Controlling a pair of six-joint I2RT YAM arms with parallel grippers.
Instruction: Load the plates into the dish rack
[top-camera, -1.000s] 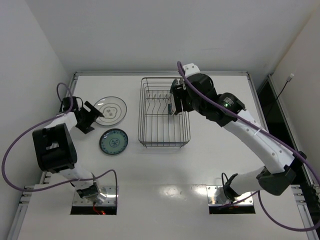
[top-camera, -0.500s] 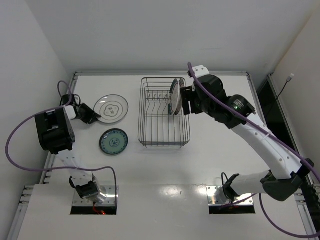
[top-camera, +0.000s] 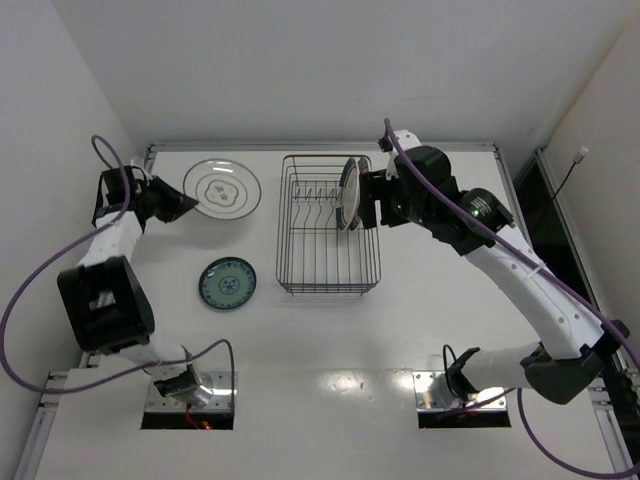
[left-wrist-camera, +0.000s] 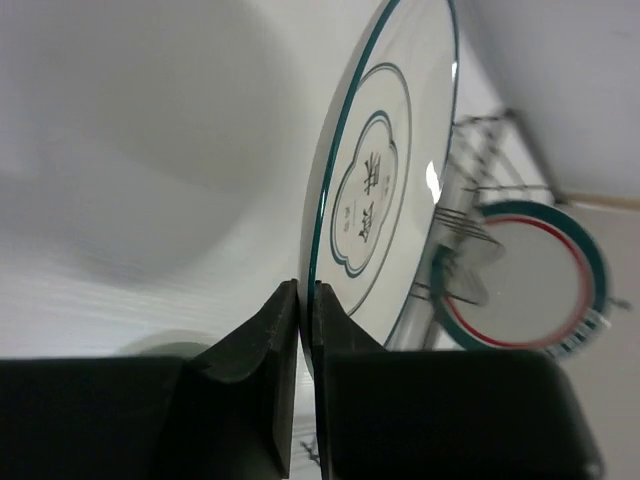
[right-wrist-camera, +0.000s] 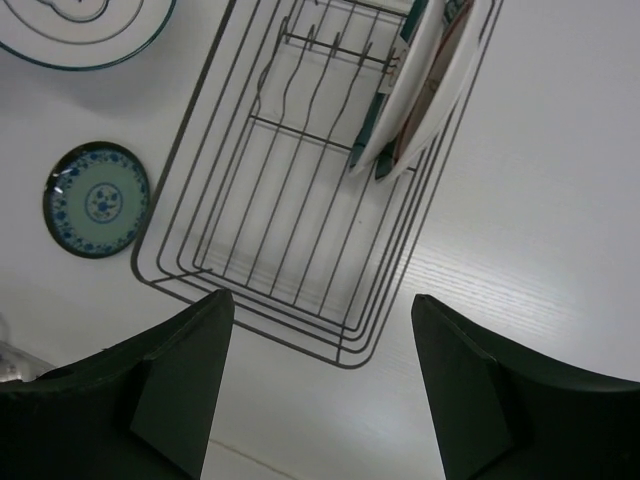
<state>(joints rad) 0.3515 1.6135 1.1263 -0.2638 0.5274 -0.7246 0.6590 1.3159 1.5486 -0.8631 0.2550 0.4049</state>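
Rising ringed plate (left-wrist-camera: 385, 180) in left tool (left-wrist-camera: 304, 292)

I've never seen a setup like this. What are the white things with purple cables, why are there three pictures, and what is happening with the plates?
The white jointed things are two robot arms bolted at the near edge of the table. Each one ends in a two-finger gripper. The wide picture comes from a fixed camera overhead. The other two come from small cameras on the wrists, so the dark shapes at the bottom of those are the arm's own fingers. The left gripper is pinched shut on the rim of a white plate with dark rings. The right gripper hangs open and empty by the wire dish rack. In the rack, two plates with green-and-red rims stand on edge at one end. A small teal plate lies flat on the table.
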